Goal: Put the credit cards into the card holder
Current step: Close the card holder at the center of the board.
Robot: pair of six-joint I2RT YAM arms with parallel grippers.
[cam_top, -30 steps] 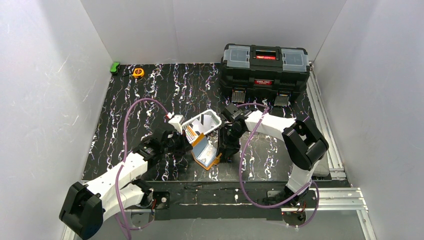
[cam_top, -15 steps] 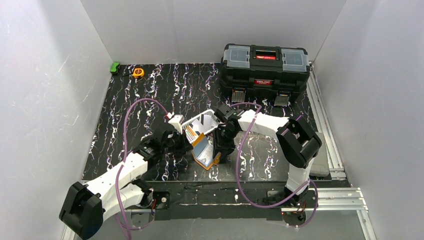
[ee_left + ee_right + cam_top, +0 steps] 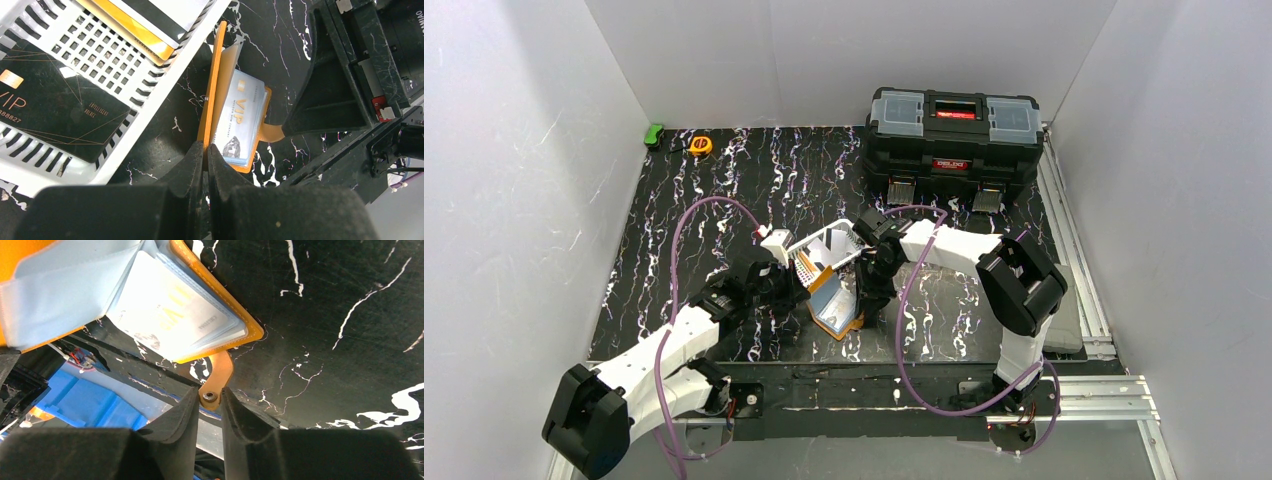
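Observation:
The orange card holder (image 3: 834, 303) stands open on the black mat between my two grippers. My left gripper (image 3: 205, 148) is shut on its upright orange cover (image 3: 216, 80). A pale VIP card (image 3: 239, 120) sits in its clear pocket and also shows in the right wrist view (image 3: 167, 315). My right gripper (image 3: 207, 396) is shut on the holder's orange snap tab (image 3: 219, 372). More credit cards lie in the white slotted basket (image 3: 150, 80): a black VIP one (image 3: 50, 115), an orange one (image 3: 131, 26) and a whitish one (image 3: 160, 9).
The white basket (image 3: 829, 245) leans tilted just behind the card holder. A black toolbox (image 3: 954, 140) stands at the back right. An orange tape measure (image 3: 700, 145) and a small green object (image 3: 655, 133) lie at the back left of the mat.
My right arm has shifted a little to the left, closer to the card holder. The basket has not moved. The left arm has stayed put.

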